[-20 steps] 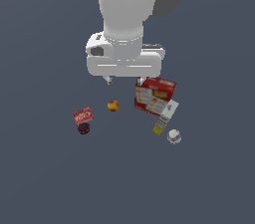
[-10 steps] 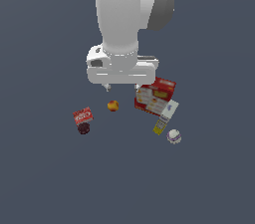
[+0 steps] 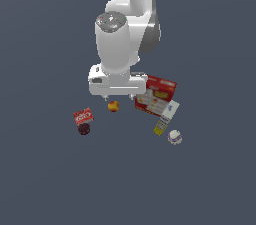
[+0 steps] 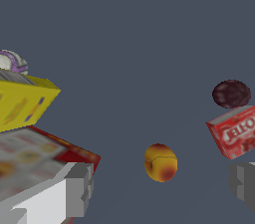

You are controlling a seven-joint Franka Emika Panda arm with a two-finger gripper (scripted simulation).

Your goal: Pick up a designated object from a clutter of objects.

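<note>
Fruit (image 4: 160, 162) lies on the grey floor (image 3: 50, 179), free of the gripper (image 4: 162, 190), whose fingers (image 4: 79, 188) are spread wide with the fruit showing between them, untouched. In the exterior view the fruit (image 3: 113, 106) sits just below the gripper body, between the packet (image 3: 83, 116) with the dark ball (image 3: 84, 128) and the red box (image 3: 156, 95). Beside the box lie the slim box (image 3: 165, 118) and the white-purple ball (image 3: 174, 137).
</note>
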